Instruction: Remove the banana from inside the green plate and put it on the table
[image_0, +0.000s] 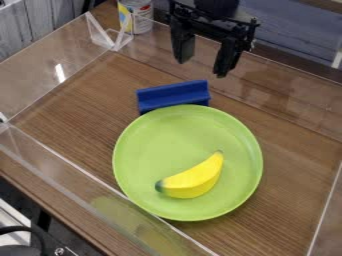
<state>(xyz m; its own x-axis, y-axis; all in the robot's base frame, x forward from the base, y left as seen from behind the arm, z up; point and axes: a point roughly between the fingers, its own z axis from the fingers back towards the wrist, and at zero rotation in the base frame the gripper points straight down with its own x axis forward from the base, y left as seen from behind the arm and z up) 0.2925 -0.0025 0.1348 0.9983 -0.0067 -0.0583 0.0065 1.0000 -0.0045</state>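
A small yellow banana with a dark green tip lies inside the large lime-green plate, in its near right part. The plate rests on the brown wood-grain table. My gripper hangs at the back of the scene, above and behind the plate, pointing down. Its two black fingers stand apart with nothing between them. It is well clear of the banana.
A blue rectangular block lies just behind the plate. Clear acrylic walls border the table on all sides. A bottle-like object stands beyond the back wall at the upper left.
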